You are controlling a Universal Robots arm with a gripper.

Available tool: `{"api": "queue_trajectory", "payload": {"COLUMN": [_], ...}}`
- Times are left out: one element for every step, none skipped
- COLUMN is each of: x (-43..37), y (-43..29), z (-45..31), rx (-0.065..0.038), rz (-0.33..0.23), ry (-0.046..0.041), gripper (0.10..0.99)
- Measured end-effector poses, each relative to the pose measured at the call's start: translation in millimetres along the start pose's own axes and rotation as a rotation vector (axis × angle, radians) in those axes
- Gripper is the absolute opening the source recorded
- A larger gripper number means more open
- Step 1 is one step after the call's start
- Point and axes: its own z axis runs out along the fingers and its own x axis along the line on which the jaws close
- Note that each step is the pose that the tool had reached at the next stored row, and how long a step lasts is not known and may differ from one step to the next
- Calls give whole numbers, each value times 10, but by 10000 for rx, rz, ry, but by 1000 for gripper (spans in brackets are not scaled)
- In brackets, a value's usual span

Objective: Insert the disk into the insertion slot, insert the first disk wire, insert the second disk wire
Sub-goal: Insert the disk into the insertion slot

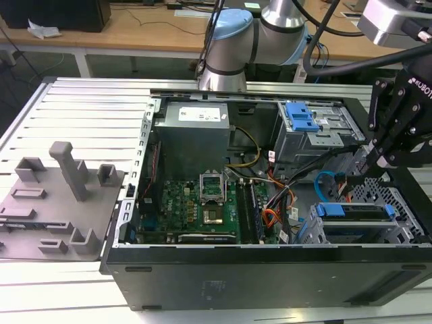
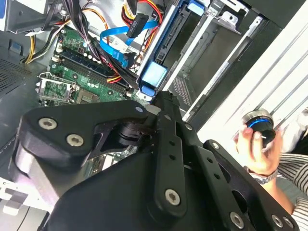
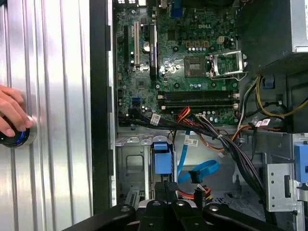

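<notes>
I judge the disk (image 1: pixel 354 210) already seated in the insertion slot (image 1: pixel 405 202); the second disk wire (image 3: pixel 207 167) loops loose beside it, apparently unplugged. My gripper (image 1: pixel 372 162) hovers just above the cage, its jaws shut

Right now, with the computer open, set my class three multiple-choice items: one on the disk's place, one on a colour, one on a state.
1. The disk sits: A in the insertion slot; B on the floor; C in a drawer.
2. The second disk wire is: A orange; B light blue; C green.
3. The processor socket is: A bare; B under a cooler; C taped over.
Answers: A, it stands inside the perforated cage; B, its loop is light blue; A, nothing covers it.
</notes>
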Motion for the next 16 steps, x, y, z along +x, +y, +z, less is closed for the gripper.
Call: {"api": "queue_trajectory", "payload": {"x": [0, 0, 0, 0, 0, -1, -1, -1, -1, -2, -2, -2, -3, -3, -3, -3], "y": [0, 0, -1, -1, -2, -3, -4, -5, -6, -6, -8, -10, -11, -12, -13, -14], "z": [0, 0, 13, 29, 46, 75, 93, 119, 139, 156, 189, 230, 270, 288, 313, 334], "rx": [0, -1, -1, 0, 0, 0, 0, 0, 0, -1, -1, -1, 0, 0, -1, 0], "rz": [0, 0, -1, 0, 0, -1, 0, 0, 0, 0, 0, 0, 0, 0, -1, 0], "ry": [0, 1, -5, -5, -1, 0, 1, -1, -1, 0, 0, 1, 0, 0, 0, -1], "gripper": [106, 106, 106, 106, 106, 106, 106, 106, 106, 106, 106, 106, 106, 106, 106, 106]}}
